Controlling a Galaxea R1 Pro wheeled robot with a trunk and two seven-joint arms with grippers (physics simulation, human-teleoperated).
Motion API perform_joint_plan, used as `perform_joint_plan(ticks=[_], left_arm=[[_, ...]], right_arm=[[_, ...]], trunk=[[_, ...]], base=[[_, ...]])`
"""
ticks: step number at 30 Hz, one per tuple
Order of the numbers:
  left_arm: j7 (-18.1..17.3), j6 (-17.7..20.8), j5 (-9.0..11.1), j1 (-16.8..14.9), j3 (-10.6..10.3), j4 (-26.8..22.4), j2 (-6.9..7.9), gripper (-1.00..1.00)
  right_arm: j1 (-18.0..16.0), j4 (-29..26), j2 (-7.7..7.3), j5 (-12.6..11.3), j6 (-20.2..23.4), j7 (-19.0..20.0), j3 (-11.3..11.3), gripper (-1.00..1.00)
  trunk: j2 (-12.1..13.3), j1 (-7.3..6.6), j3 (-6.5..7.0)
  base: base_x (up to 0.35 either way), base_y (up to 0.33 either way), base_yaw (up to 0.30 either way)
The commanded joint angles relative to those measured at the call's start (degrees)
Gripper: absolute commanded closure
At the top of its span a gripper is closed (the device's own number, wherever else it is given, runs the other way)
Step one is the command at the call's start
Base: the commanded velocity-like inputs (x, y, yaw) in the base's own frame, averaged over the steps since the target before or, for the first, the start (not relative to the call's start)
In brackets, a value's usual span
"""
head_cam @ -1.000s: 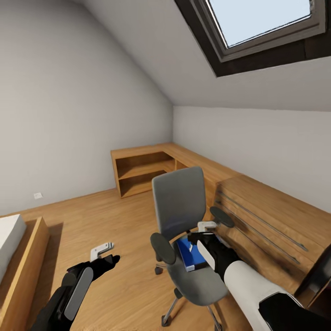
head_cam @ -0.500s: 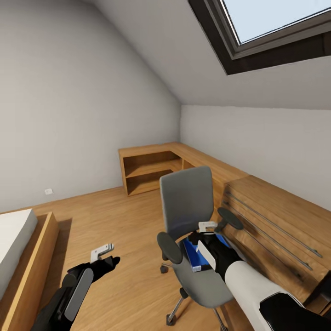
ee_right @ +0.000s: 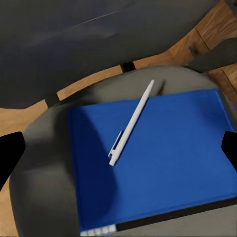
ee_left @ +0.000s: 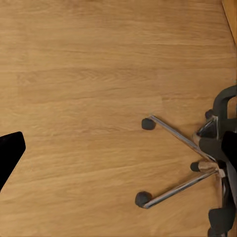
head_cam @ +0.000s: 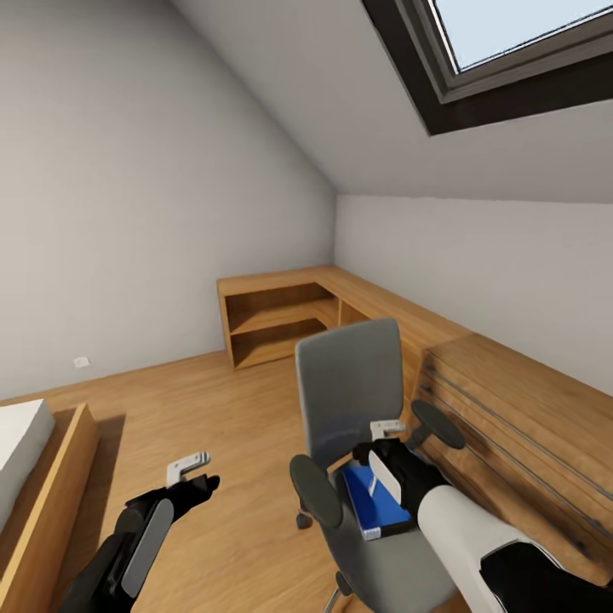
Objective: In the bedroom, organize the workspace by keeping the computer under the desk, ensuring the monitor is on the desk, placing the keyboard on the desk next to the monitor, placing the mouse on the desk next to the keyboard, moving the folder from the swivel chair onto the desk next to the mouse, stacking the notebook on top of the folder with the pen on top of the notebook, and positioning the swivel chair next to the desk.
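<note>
The swivel chair [head_cam: 349, 383] stands mid-room, its grey back facing me. On its seat lies the blue folder [head_cam: 375, 508], also [ee_right: 163, 158], with the white pen [ee_right: 131, 123] resting slantwise on top. My right gripper [head_cam: 385, 432] hovers open just above the folder, and its black fingertips [ee_right: 10, 153] show at either side of it without touching. My left gripper [head_cam: 191, 470] hangs open over bare floor left of the chair, with the chair's chrome star base [ee_left: 182, 163] below it. The desk, computer, monitor, keyboard, mouse and notebook are out of view.
A low light-wood cabinet [head_cam: 281, 315] with open shelves runs along the far wall and turns into a drawer unit [head_cam: 519, 409] right beside the chair. A wood-framed bed [head_cam: 34, 477] stands at the left. Wooden floor [head_cam: 196, 400] lies between them, under a sloped ceiling.
The whole head view has shifted, so the chair and folder look nearer and lower. Both grippers hold the same pose, and the right one stays open above the folder.
</note>
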Motion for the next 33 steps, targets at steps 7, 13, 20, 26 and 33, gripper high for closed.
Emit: perform_joint_plan(ticks=[7, 13, 20, 26, 33], left_arm=[[0.46, -0.31, 0.51, -0.02, -0.06, -0.91, 0.01, -1.00], [0.43, -0.32, 0.57, -0.02, -0.06, -2.08, 0.00, -1.00], [0.54, -0.38, 0.54, -0.02, -0.06, -2.59, -0.07, -1.00], [0.61, -0.38, 0.51, -0.02, -0.06, -2.64, -0.09, -1.00], [0.58, -2.52, 0.57, 4.21, -0.06, -10.40, -0.16, -1.00]], right_arm=[[-0.04, 0.26, -0.22, -0.62, 1.47, -0.46, 0.22, -1.00], [-0.04, 0.22, -0.84, -0.67, 2.90, -0.41, -0.04, -1.00], [-0.04, 0.19, -1.14, -0.62, 3.34, -0.43, -2.19, -1.00], [-0.04, 0.12, -1.23, -0.55, 3.09, -0.45, -2.62, -1.00], [-0.04, -0.14, -1.25, -0.51, 2.93, -0.37, -2.66, -1.00]], trunk=[[-0.03, 0.03, -0.07], [-2.04, 1.13, -0.97], [-4.85, 2.67, -2.22], [-7.25, 3.98, -3.30], [-10.06, 5.52, -4.56]], base=[[0.074, 0.000, 0.000], [0.010, 0.000, 0.000], [0.002, 0.000, 0.000], [0.000, 0.000, 0.000], [0.000, 0.000, 0.000]])
